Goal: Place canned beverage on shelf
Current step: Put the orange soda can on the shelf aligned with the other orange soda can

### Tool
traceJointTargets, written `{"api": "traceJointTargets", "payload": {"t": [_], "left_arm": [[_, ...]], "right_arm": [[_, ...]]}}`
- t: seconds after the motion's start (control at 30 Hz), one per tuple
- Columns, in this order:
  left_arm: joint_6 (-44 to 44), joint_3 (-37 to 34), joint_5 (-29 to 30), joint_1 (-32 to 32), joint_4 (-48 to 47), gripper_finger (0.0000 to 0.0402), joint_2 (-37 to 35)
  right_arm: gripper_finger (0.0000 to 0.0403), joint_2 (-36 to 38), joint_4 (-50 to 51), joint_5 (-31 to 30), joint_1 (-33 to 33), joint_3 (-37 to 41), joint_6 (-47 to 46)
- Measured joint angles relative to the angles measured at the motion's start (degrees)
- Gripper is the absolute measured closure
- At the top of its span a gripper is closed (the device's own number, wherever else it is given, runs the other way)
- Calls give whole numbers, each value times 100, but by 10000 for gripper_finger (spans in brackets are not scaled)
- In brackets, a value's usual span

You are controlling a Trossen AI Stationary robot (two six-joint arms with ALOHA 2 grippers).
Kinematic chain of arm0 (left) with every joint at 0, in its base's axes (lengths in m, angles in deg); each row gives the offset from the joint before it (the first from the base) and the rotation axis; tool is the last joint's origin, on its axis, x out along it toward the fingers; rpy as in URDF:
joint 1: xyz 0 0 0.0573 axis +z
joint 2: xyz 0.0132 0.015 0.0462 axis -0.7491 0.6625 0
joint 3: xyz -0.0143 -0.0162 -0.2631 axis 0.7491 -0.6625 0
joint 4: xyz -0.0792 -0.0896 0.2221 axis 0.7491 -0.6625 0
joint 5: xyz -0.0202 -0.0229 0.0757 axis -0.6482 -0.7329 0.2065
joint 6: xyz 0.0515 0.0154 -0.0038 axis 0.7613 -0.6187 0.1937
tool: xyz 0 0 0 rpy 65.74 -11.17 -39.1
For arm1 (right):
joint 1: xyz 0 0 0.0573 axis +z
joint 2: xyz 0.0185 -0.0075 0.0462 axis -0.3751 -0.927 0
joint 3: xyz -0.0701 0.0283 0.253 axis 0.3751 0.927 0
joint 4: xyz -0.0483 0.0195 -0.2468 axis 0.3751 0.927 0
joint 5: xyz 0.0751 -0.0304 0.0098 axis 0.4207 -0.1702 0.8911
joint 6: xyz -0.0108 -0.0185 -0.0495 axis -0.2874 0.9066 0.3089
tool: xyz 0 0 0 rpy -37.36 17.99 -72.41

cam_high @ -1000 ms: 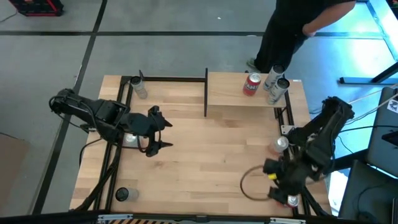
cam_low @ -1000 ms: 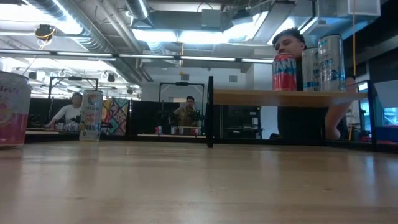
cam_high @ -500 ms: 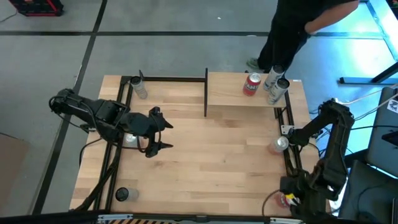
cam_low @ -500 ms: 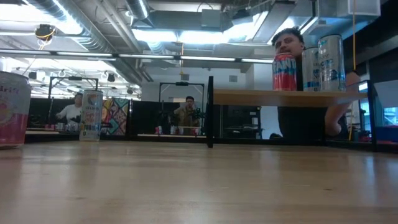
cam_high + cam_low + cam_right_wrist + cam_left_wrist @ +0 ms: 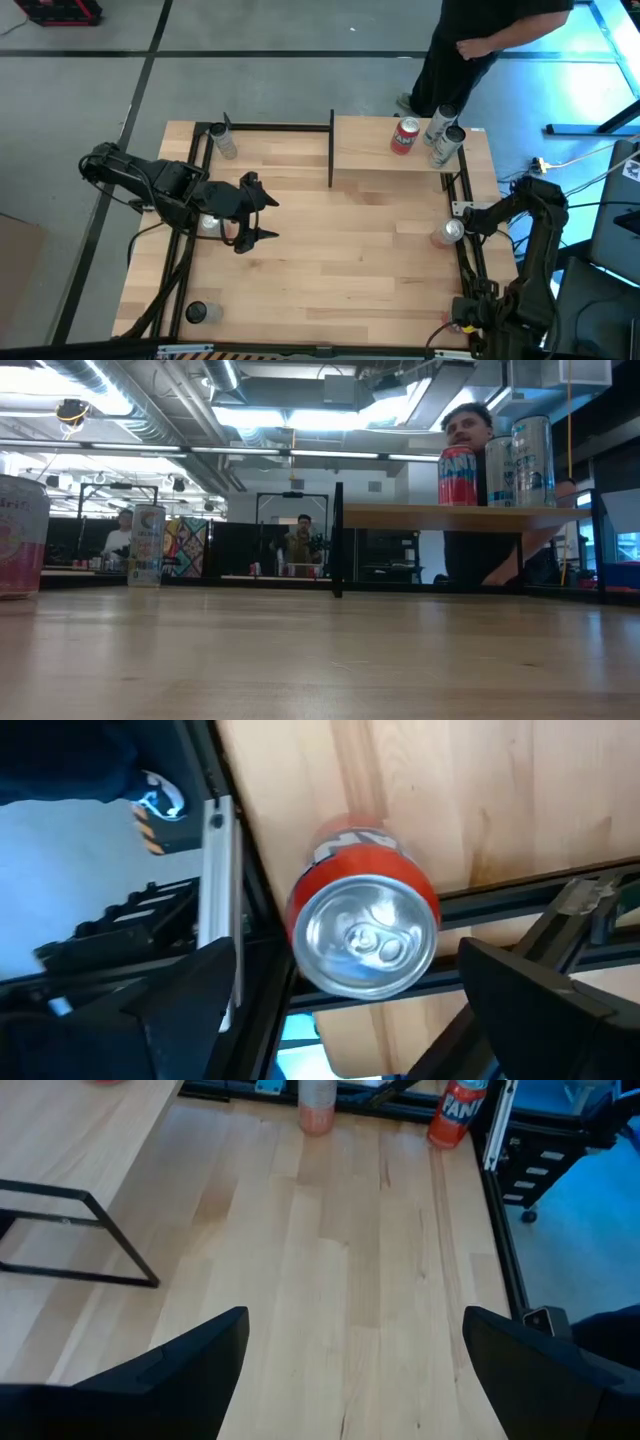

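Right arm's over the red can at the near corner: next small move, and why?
Probably lower the right claw straight down around the red can. The wrist view looks down on its top, upright and centred between open fingers, not yet gripped. Shelf already holds three cans; the left claw waits mid-table.

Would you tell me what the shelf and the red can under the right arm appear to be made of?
Shelf: light wood board with visible grain, matte, on what look like black metal posts. Red can: seemingly aluminium, with a shiny silver top, pull tab and glossy printed body.
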Motion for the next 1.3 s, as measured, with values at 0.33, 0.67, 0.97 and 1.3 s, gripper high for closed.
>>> {"api": "traceJointTargets", "payload": {"t": [0.33, 0.67, 0.97, 1.3], "left_arm": [[22, 0, 0, 0, 137, 44, 0], [31, 0, 0, 0, 168, 44, 0], [28, 0, 0, 0, 231, 44, 0], [42, 0, 69, 0, 400, 44, 0]], "right_arm": [[33, -426, 350, 31, 0, 2, 4], [33, -720, -118, 308, -2, 396, 140], [117, -715, -382, 648, -7, 684, 224], [130, -718, -100, 347, -159, 183, 799]]}}
